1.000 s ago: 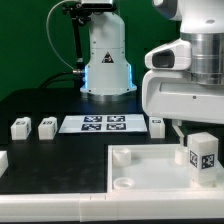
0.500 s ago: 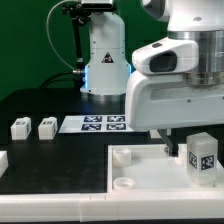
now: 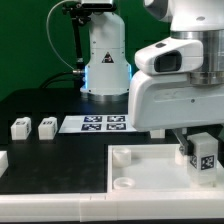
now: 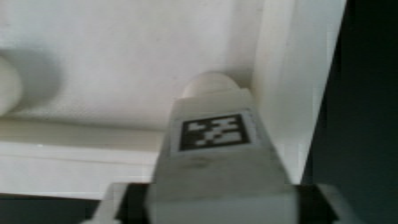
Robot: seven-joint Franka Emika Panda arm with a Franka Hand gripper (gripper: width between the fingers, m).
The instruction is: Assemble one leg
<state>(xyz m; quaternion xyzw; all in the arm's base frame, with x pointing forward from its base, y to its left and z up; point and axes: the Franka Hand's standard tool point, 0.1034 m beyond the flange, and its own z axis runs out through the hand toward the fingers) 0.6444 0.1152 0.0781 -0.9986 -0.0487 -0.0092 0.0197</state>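
Note:
My gripper (image 3: 203, 148) is shut on a leg (image 3: 205, 158), a small white blocky peg with a black-and-white marker on its face. It holds the leg upright over the right part of the large white tray-like part (image 3: 140, 165). In the wrist view the leg (image 4: 217, 135) sits between my two fingers (image 4: 128, 203), its tip over the tray's edge next to the black table. Two more legs (image 3: 20, 128) (image 3: 46, 127) stand on the table at the exterior view's left. Another leg is partly hidden behind my arm.
The marker board (image 3: 100, 123) lies at the middle back of the black table. The robot base (image 3: 105, 60) stands behind it. A white piece (image 3: 3, 160) shows at the left edge. The tray has a round socket (image 3: 121, 155) at its near left corner.
The arm's body has swung toward the exterior view's left and now partly hides the leg that stood by the marker board's right end. The held leg has stayed almost in place.

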